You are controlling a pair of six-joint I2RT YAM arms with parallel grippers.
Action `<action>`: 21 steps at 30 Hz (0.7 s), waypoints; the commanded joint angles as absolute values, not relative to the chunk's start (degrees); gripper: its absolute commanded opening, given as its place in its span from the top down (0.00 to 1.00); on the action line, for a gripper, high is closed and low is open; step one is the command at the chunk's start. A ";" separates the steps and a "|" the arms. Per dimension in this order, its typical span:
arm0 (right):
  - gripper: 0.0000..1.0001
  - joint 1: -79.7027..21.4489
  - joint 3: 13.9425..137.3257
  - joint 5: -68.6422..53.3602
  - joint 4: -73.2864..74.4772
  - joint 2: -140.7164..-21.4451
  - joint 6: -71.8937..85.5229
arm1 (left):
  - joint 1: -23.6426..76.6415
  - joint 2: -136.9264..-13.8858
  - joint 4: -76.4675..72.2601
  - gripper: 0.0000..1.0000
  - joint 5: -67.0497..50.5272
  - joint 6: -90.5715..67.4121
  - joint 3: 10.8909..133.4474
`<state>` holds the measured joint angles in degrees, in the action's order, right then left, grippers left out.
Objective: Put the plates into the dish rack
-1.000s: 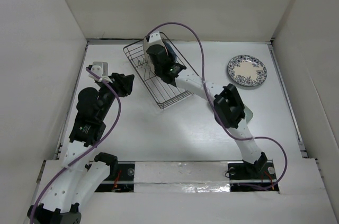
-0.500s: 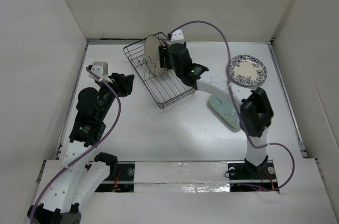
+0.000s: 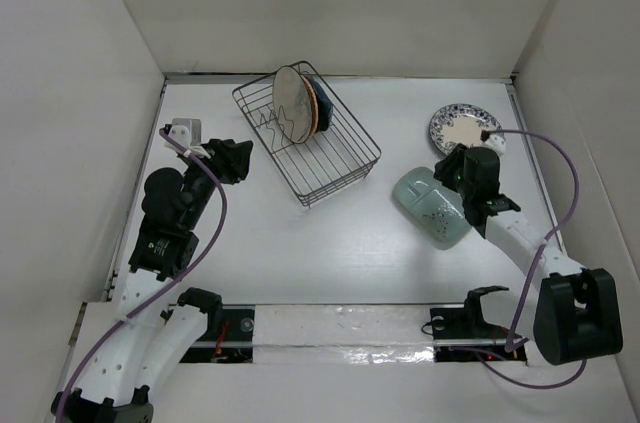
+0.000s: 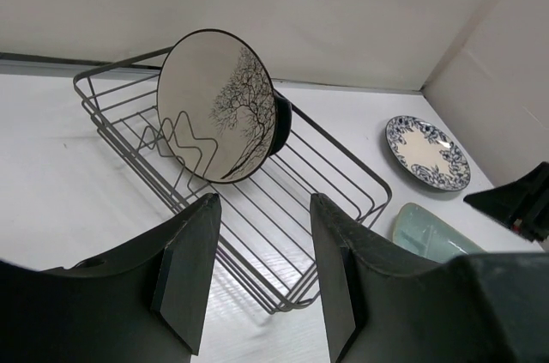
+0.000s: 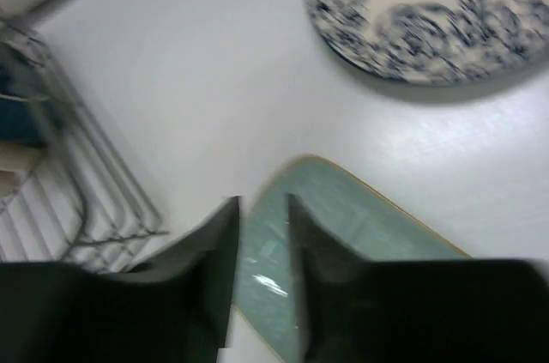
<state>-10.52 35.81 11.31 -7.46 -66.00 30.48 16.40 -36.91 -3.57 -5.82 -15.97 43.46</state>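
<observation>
The beige plate (image 4: pixel 214 105) mostly hides the dark plate (image 4: pixel 282 123) behind it, perhaps touching.

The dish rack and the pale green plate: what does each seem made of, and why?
Dish rack: likely thin dark metal wire, seen in its open grid. Pale green plate: probably glazed ceramic; a bright glint sits on its smooth surface.

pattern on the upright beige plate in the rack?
Black bare-branched tree on the beige plate, dark rim. Left wrist view shows it best.
</observation>
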 commanded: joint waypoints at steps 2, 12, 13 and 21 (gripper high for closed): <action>0.43 -4.85 33.49 10.01 -2.91 -62.67 34.45 | 16.61 -36.12 -6.50 0.57 -7.03 -16.70 42.63; 0.06 10.02 32.70 -7.79 -5.00 -72.31 30.85 | 16.61 -35.86 -6.68 0.59 -7.12 -16.87 42.45; 0.06 10.02 32.70 -8.69 -5.36 -73.38 31.37 | 16.61 -35.95 -6.68 0.59 -7.21 -16.87 42.45; 0.17 10.72 27.96 -21.88 -8.79 -76.39 35.77 | 16.61 -35.60 -6.77 0.60 -7.21 -17.05 42.36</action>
<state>10.61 29.85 -14.24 -5.93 -77.93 33.43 16.40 -36.56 -3.60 -6.24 -16.62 42.72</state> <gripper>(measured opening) 0.846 0.403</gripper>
